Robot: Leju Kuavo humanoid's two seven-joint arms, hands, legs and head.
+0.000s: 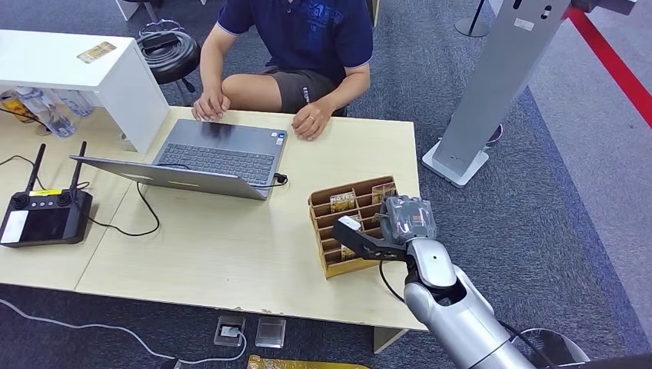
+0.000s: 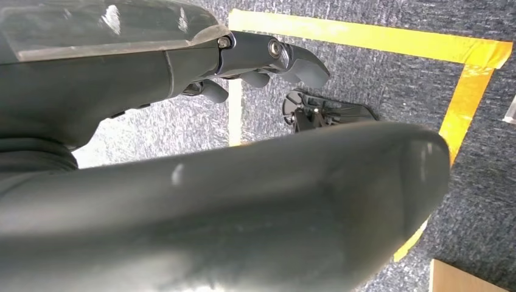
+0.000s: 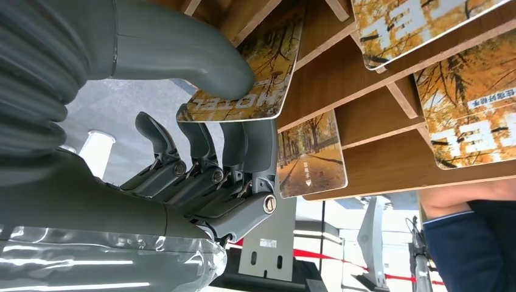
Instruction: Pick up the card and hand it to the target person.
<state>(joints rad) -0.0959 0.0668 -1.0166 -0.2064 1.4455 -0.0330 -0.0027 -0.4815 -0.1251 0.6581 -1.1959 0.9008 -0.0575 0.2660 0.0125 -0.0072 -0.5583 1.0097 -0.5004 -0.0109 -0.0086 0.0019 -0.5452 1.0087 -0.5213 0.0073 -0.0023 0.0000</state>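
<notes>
A wooden card rack (image 1: 332, 264) stands on the desk's right part, with yellow autumn-print cards (image 1: 343, 201) in its slots. My right hand (image 1: 394, 227) is at the rack's near right side. In the right wrist view its thumb (image 3: 182, 55) and fingers (image 3: 246, 143) pinch one "HOTEL" card (image 3: 243, 91), whose far end still sits in a slot. Other cards (image 3: 471, 115) lie in neighbouring slots. A person (image 1: 307, 31) in a dark blue shirt sits across the desk, one hand (image 1: 311, 121) on its far edge. My left hand (image 2: 201, 201) hangs over the floor, holding nothing.
An open laptop (image 1: 215, 157) lies in front of the person, its cable trailing over the desk. A black controller with antennas (image 1: 44, 215) sits at the left. A white shelf unit (image 1: 115, 77) stands at the back left. A grey floor stand (image 1: 500, 84) rises right of the desk.
</notes>
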